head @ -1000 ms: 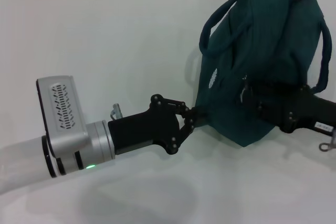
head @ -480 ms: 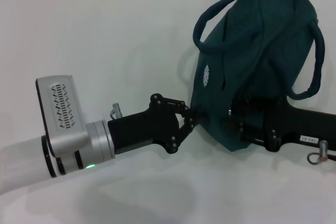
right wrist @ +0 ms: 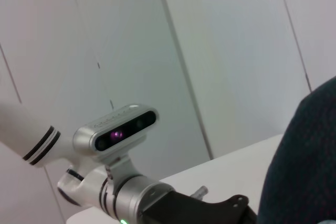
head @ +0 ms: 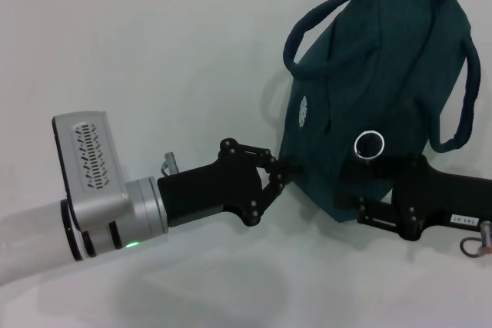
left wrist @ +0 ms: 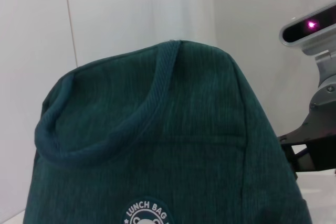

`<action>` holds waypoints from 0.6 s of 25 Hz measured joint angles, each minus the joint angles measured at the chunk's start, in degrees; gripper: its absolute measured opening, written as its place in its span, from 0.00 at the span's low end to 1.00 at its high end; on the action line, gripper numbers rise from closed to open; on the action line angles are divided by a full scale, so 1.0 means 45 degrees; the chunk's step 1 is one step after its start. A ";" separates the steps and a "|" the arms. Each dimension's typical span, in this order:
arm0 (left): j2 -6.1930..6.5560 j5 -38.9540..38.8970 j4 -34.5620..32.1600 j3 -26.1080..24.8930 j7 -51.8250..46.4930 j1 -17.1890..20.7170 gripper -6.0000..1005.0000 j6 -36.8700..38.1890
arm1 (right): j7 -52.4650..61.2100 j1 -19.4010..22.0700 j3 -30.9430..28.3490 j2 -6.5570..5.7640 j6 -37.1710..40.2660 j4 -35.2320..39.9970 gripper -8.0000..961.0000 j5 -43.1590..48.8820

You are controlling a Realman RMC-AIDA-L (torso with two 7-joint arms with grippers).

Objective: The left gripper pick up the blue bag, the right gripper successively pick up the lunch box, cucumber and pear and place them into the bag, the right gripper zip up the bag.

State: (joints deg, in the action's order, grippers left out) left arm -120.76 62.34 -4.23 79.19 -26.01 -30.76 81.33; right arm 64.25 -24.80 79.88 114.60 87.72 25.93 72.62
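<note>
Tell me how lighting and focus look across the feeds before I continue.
Head view: even light, soft shadows on the table under the left pincer, a bright glint on the metal ring against the blue bag. Left wrist view: bag fills the frame, lit camera behind it. Right wrist view: bag edge close and soft.

Left arm reaches in from the left, its tool (head: 283, 168) pinched tight on the edge of the blue bag (head: 369, 82). Right arm comes in low from the right, its tool (head: 361, 186) against the bag's lower side, finger state hidden.
</note>
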 joint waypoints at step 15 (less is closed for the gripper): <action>0.0000 0.0039 0.0004 -0.0001 0.0000 0.0070 0.05 -0.0002 | -0.0050 0.0735 -0.1325 0.0093 -0.0432 0.0194 0.47 -0.0226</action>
State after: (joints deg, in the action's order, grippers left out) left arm -120.76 62.52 -4.22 79.18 -26.01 -30.45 81.32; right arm 64.02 -21.49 73.92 115.02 85.77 26.81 71.60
